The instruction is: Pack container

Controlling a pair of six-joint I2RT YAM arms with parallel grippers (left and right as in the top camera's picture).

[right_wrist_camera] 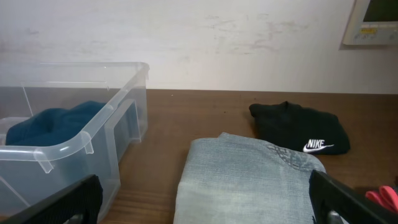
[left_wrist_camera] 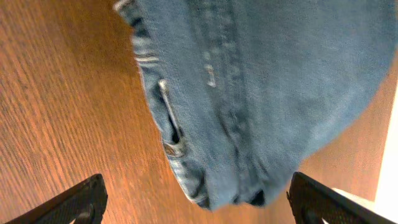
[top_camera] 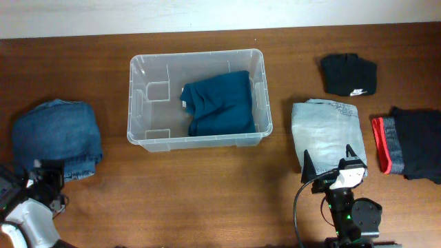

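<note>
The clear plastic container point(top_camera: 198, 141) stands at the table's middle back, with a folded teal garment point(top_camera: 219, 103) inside on the right. It also shows at the left of the right wrist view, container point(right_wrist_camera: 87, 134). My left gripper point(top_camera: 47, 171) is open at the near edge of folded blue jeans point(top_camera: 56, 134). In its wrist view the left gripper point(left_wrist_camera: 199, 208) holds nothing, and the blue jeans point(left_wrist_camera: 261, 93) end just ahead of its fingers. My right gripper point(top_camera: 329, 160) is open over the near end of folded light-grey jeans point(top_camera: 325, 124), as the right gripper point(right_wrist_camera: 205, 205) straddles the light-grey jeans point(right_wrist_camera: 249, 180).
A black Nike garment point(top_camera: 349, 74) lies at the back right, also seen as the Nike garment point(right_wrist_camera: 298, 127). A dark folded garment with a red band point(top_camera: 410, 143) lies at the far right. A pale wall point(right_wrist_camera: 199, 37) backs the table.
</note>
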